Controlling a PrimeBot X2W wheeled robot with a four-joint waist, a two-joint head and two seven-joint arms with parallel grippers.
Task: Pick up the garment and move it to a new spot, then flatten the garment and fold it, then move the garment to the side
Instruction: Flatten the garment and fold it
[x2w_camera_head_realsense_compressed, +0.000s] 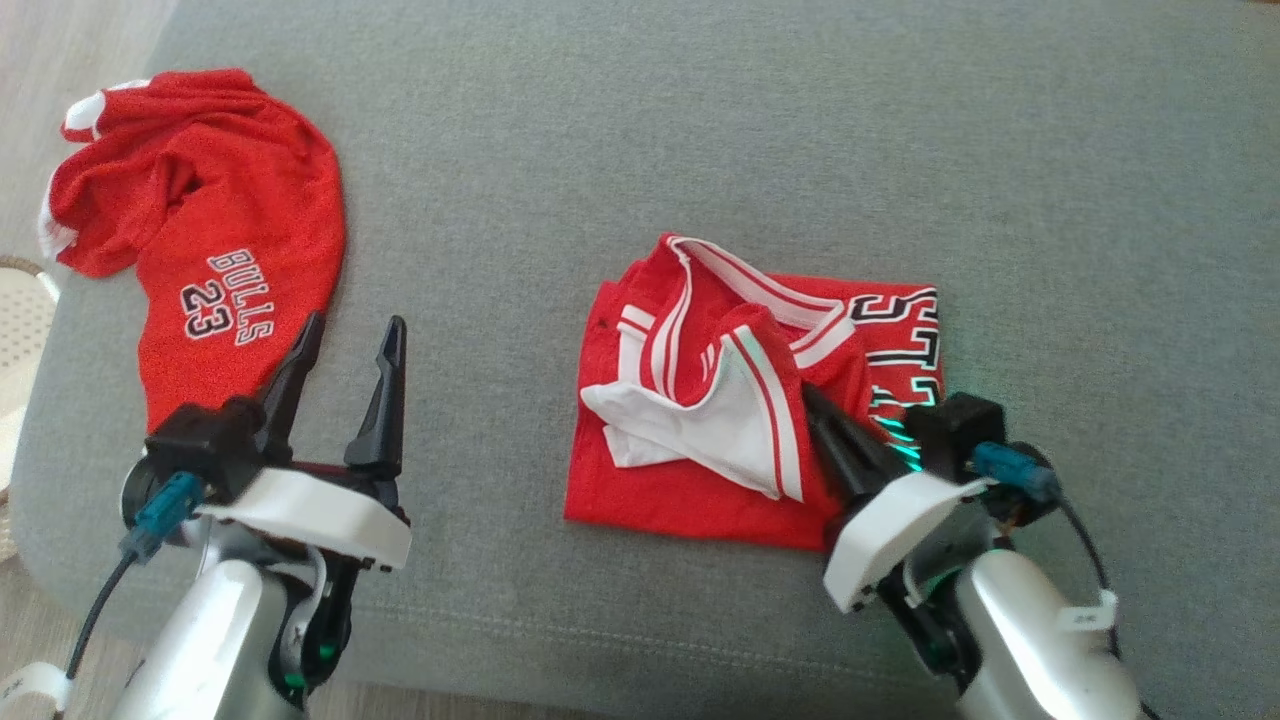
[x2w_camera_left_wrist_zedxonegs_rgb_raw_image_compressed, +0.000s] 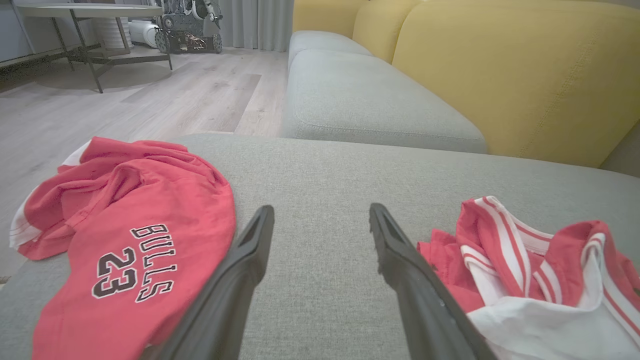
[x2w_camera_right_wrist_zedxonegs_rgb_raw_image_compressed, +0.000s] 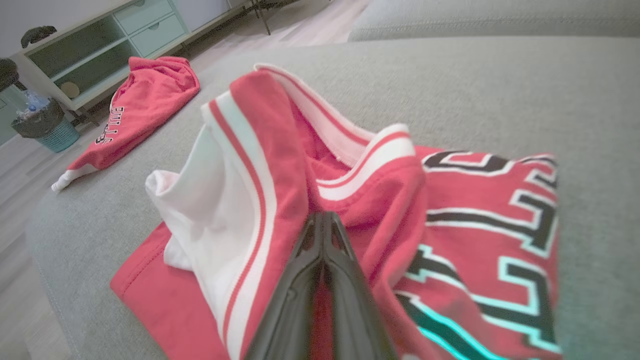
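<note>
While the folded red basketball jersey with white trim and black lettering (x2w_camera_head_realsense_compressed: 655, 500) (x2w_camera_left_wrist_zedxonegs_rgb_raw_image_compressed: 500, 240) (x2w_camera_right_wrist_zedxonegs_rgb_raw_image_compressed: 475, 200) is lying on the wide grey fabric sofa cushion (x2w_camera_head_realsense_compressed: 700, 130) (x2w_camera_left_wrist_zedxonegs_rgb_raw_image_compressed: 325, 165) (x2w_camera_right_wrist_zedxonegs_rgb_raw_image_compressed: 500, 75), the right gripper (x2w_camera_head_realsense_compressed: 810, 397) (x2w_camera_right_wrist_zedxonegs_rgb_raw_image_compressed: 324, 216) is clenching its two dark fingers together on a raised red fold. That fold is sitting at the jersey's near right part, just beside its turned-out white lining. Well to the left of the jersey, the left gripper (x2w_camera_head_realsense_compressed: 355, 325) (x2w_camera_left_wrist_zedxonegs_rgb_raw_image_compressed: 321, 210) is hovering released, its fingers standing wide apart above bare cushion. Farther left of the jersey, the crumpled red shorts printed with "BULLS 23" (x2w_camera_head_realsense_compressed: 220, 200) (x2w_camera_left_wrist_zedxonegs_rgb_raw_image_compressed: 135, 200) (x2w_camera_right_wrist_zedxonegs_rgb_raw_image_compressed: 150, 85) are resting near the cushion's edge. The left gripper is hanging between jersey and shorts, nearer the shorts. Beyond the jersey, a yellow padded sofa backrest (x2w_camera_left_wrist_zedxonegs_rgb_raw_image_compressed: 500, 65) is rising behind the cushion.
</note>
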